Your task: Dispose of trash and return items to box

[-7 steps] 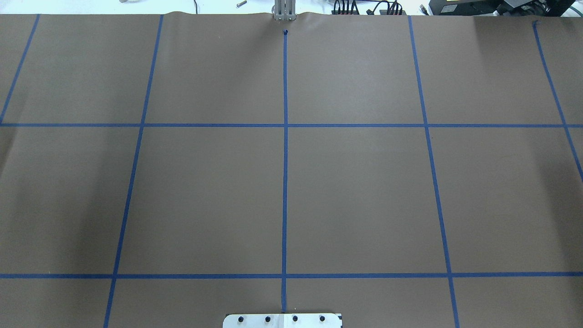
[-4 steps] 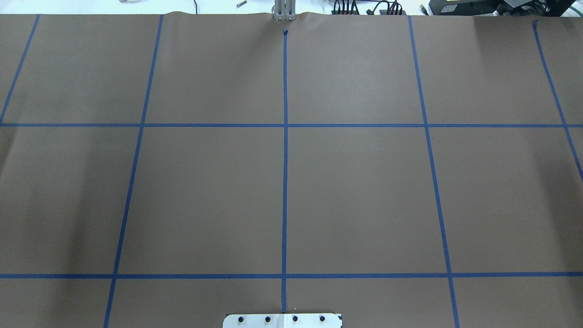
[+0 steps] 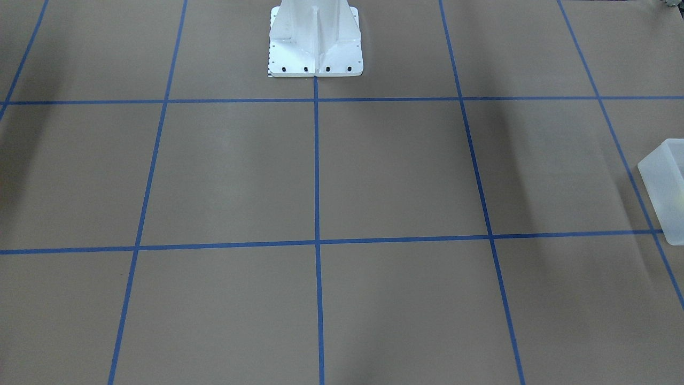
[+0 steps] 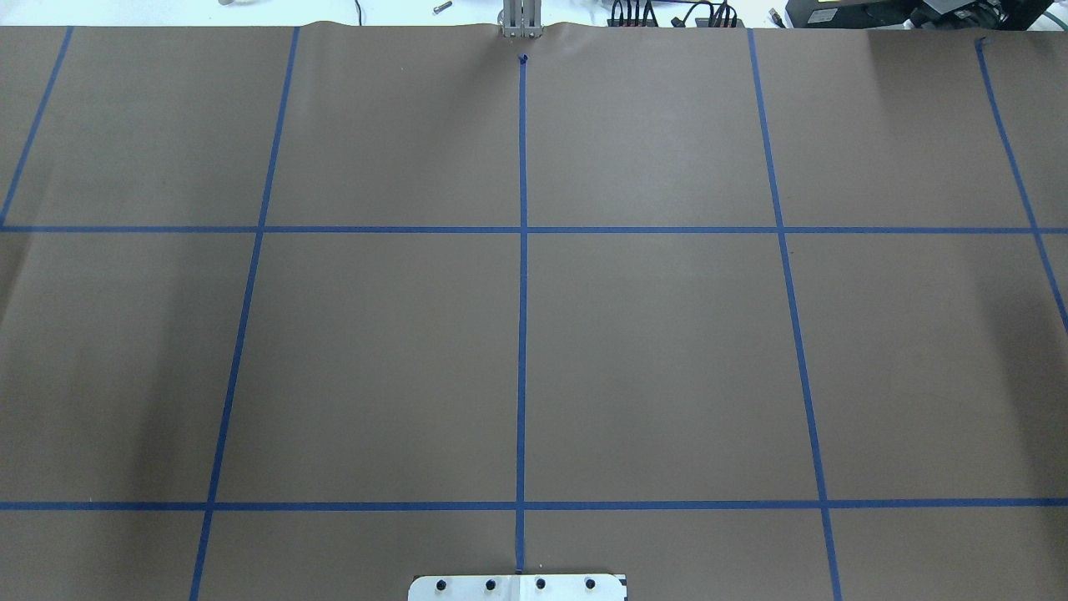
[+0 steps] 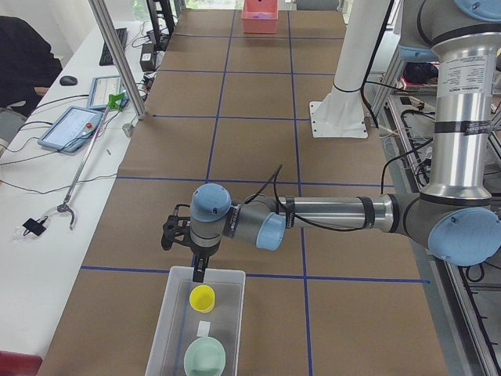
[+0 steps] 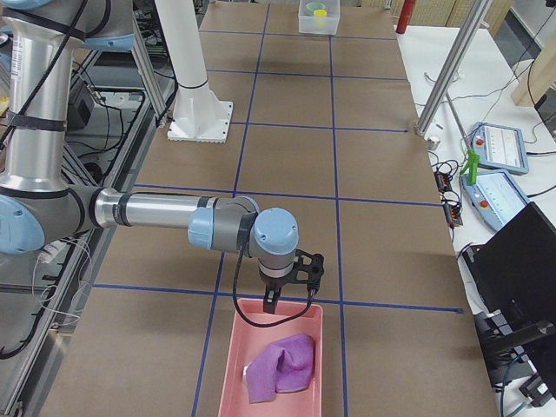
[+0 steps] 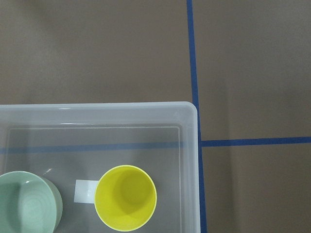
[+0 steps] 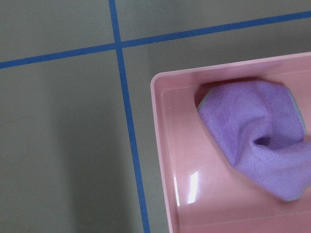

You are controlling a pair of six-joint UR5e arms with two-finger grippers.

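The translucent box [image 5: 174, 313] stands at the table's left end; its corner shows in the front-facing view [image 3: 665, 187]. In it stand the yellow cup [image 5: 202, 298] and the mint-green bowl [image 5: 205, 358]. The left wrist view looks down on the box rim [image 7: 146, 105], cup [image 7: 126, 196] and bowl [image 7: 26, 201]. My left gripper [image 5: 196, 272] hangs over the box's edge near the cup; I cannot tell if it is open. My right gripper [image 6: 271, 304] hangs over the rim of a pink bin [image 6: 239, 343]; I cannot tell its state either.
The pink bin holds a purple cloth [image 6: 282, 367], also in the right wrist view [image 8: 257, 131]. The white pedestal [image 3: 315, 37] stands at the table's middle rear. Blue tape lines grid the brown table. Operators' tablets and cables lie beyond the far edge.
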